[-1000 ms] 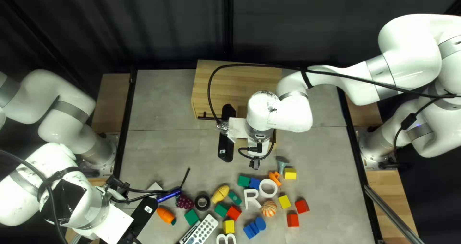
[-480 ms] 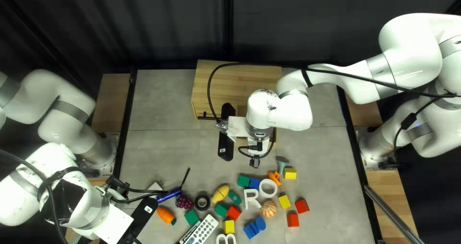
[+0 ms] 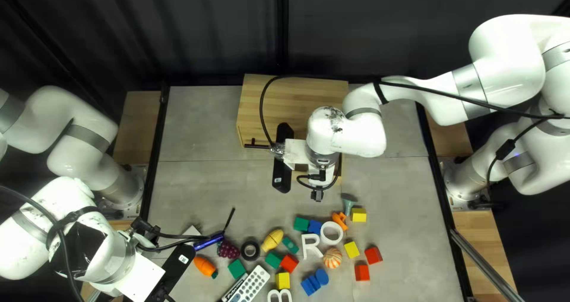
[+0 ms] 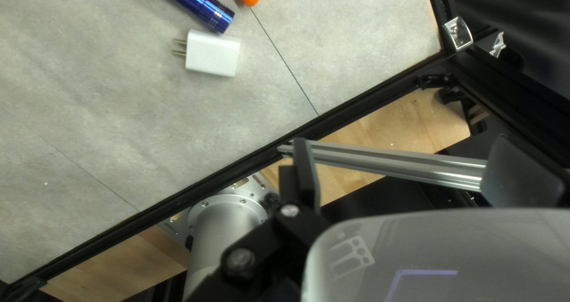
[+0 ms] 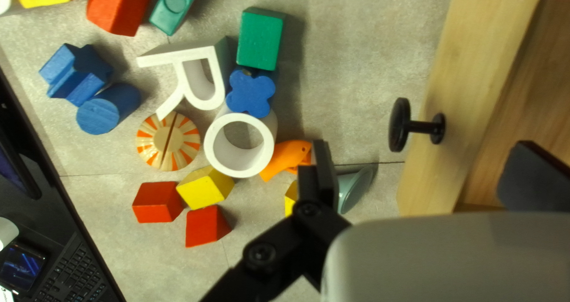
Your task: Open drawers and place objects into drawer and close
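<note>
"Drawer (image 5: 469, 100): looks?"
"Pale wood, browner inside, round black knob (image 5: 399, 124). Open, at cabinet's (image 3: 297, 91) near side."
"Holding anything?"
"Right gripper (image 3: 283, 155) spread wide, empty. Left gripper (image 3: 168, 276) likewise."

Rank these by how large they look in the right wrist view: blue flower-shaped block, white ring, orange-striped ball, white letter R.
1. White letter R, by overall span
2. White ring, counted with its hole
3. Orange-striped ball
4. Blue flower-shaped block
</note>
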Controlling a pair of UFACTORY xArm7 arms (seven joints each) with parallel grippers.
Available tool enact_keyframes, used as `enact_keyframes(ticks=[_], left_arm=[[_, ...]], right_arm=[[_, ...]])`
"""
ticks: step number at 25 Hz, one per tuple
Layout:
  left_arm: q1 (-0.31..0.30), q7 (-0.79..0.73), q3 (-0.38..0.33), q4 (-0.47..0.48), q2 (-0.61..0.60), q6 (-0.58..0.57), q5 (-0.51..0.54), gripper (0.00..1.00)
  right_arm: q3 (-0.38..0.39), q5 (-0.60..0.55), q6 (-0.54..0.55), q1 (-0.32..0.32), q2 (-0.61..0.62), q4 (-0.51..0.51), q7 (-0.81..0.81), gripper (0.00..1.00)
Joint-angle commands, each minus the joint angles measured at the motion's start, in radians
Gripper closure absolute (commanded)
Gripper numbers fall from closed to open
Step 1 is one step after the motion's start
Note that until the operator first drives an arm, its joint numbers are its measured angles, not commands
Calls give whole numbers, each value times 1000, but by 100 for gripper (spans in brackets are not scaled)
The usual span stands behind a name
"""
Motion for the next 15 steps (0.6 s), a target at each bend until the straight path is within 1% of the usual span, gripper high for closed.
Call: enact_keyframes(ticks=[1,15], left_arm=[[0,0,0,0,0,0,0,0],[0,0,0,0,0,0,0,0]], right_arm=[[1,8,-20,-1,2,-13,-6,0],[5,31,-47,-4,13,-17,-25,0]])
